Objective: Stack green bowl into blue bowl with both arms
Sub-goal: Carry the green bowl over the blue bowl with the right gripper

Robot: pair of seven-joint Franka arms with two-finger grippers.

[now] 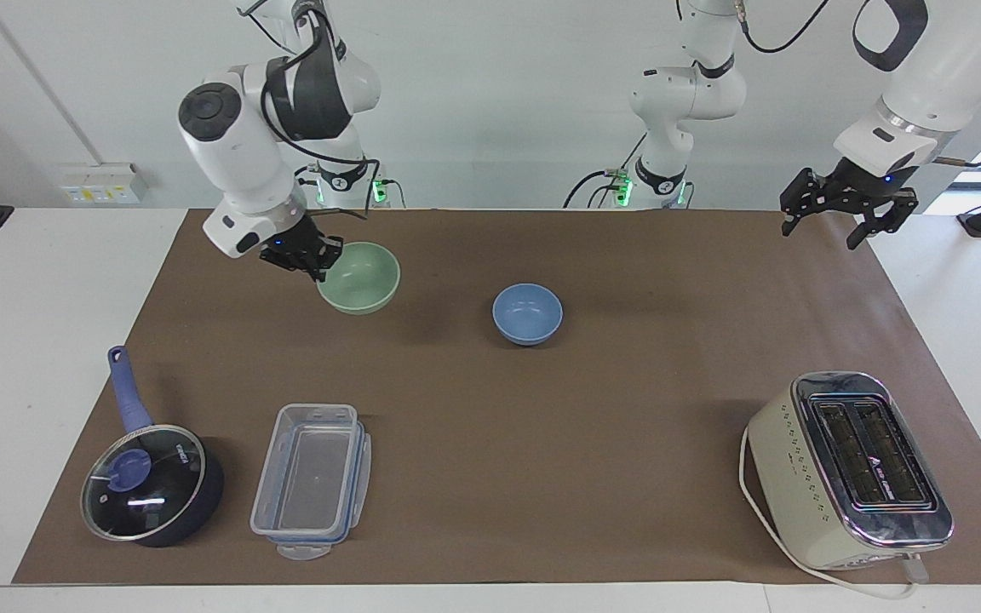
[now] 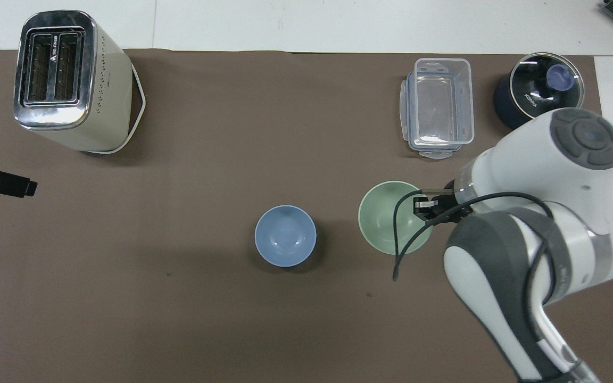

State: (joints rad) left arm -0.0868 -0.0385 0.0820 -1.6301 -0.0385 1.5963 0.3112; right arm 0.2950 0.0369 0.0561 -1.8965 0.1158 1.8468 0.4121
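My right end effector [image 1: 310,258] is clamped on the rim of the green bowl [image 1: 360,277], carrying it in the air over the brown mat, toward the right arm's end from the blue bowl [image 1: 527,313], which sits on the bench mid-mat. The facing view shows the bowl lifted clear; from overhead it merely looks beside the blue one, and my arm hides the saucepan [image 2: 530,93] handle. My left end effector [image 1: 838,209] waits with fingers spread over the mat's edge; overhead shows only its tip [image 2: 3,182].
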